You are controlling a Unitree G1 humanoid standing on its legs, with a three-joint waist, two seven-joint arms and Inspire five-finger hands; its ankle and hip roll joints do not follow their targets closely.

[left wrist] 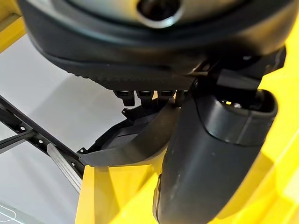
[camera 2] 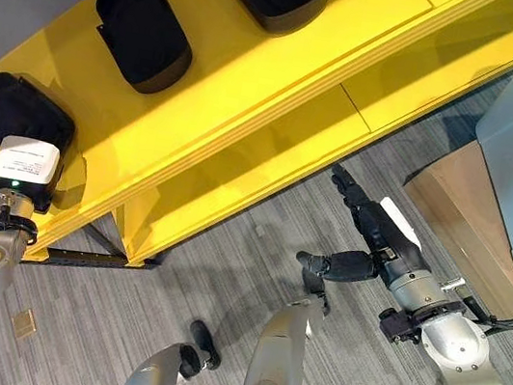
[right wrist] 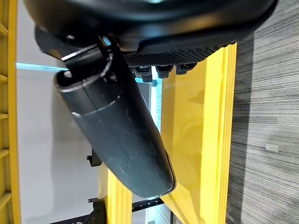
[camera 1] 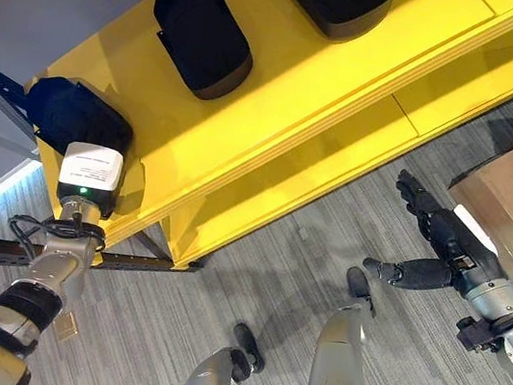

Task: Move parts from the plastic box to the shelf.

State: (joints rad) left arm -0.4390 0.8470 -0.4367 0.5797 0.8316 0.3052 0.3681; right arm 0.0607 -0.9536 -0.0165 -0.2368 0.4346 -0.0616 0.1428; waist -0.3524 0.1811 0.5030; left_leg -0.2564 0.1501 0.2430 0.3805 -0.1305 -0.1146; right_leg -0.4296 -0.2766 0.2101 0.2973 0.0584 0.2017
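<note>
White label [camera 1: 91,167] (print unreadable) on left hand [camera 1: 77,120]; yellow shelf [camera 1: 283,89]

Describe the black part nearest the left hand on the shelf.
The black part is a matte, rounded shell that looks like moulded plastic. It lies flat at the end of the yellow shelf, third in a row of similar parts. The left hand is at it; whether the fingers grip it cannot be told.

silver-grey arms with dark ringed wrist joints; the left robot hand [camera 1: 88,181] has a white labelled back with a green light; the right robot hand [camera 2: 374,236] is dark, a white strip along it.
</note>
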